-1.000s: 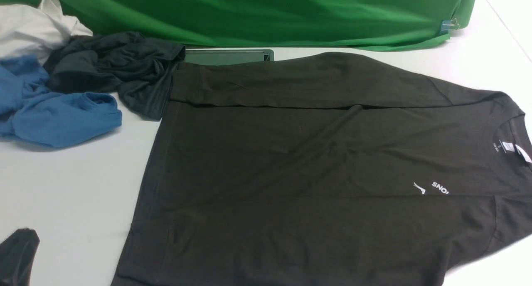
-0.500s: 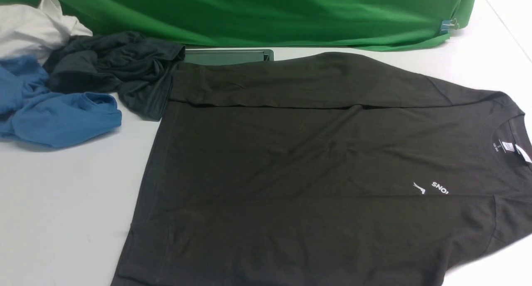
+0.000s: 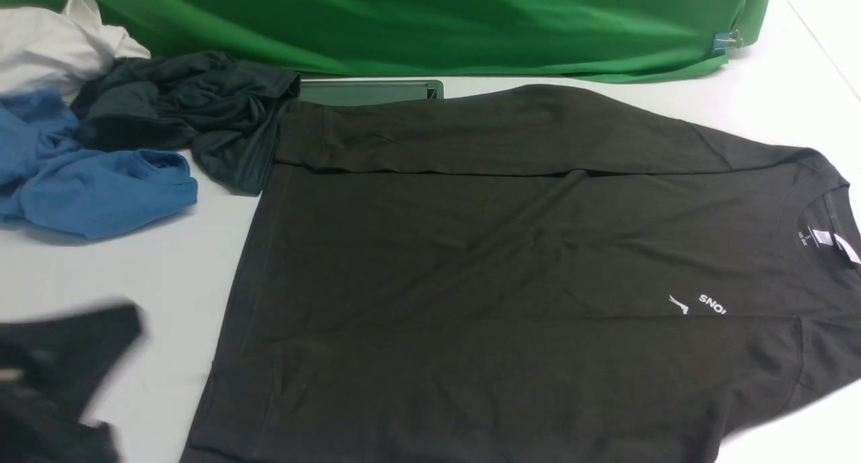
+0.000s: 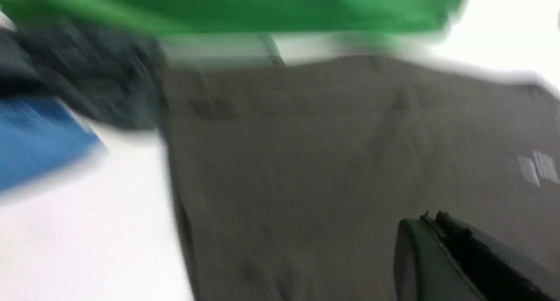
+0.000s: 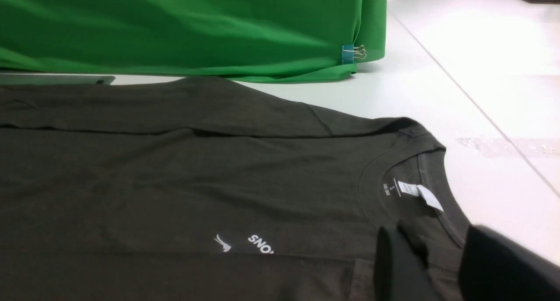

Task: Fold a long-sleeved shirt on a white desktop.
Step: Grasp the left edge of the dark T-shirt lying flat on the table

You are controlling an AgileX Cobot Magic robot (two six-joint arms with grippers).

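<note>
The long-sleeved shirt [image 3: 511, 268] lies flat on the white desktop [image 3: 121, 281], collar and white neck label [image 3: 822, 237] to the right, hem to the left. Its far sleeve is folded across the body. A small white logo [image 3: 699, 303] marks the chest. My left arm [image 3: 64, 365] shows as a dark blur at the lower left, beside the hem and off the cloth. In the blurred left wrist view, the left gripper [image 4: 431, 215] is shut and empty above the bare desktop beside the shirt [image 4: 328, 169]. The right gripper [image 5: 433, 237] stands part open, high above the table and short of the collar [image 5: 415, 161], with shirt fabric showing between its fingers [image 5: 393, 266].
A blue garment [image 3: 87, 180], a shiny black garment [image 3: 195, 113] and a white one [image 3: 54, 46] are heaped at the back left. A green cloth backdrop [image 3: 417, 19] runs along the far edge. A grey hatch frame [image 3: 366, 90] peeks out behind the shirt.
The left arm dropped out of the front view half a second ago and has come back in at the lower left, larger and blurred with motion. The shirt has not shifted.
</note>
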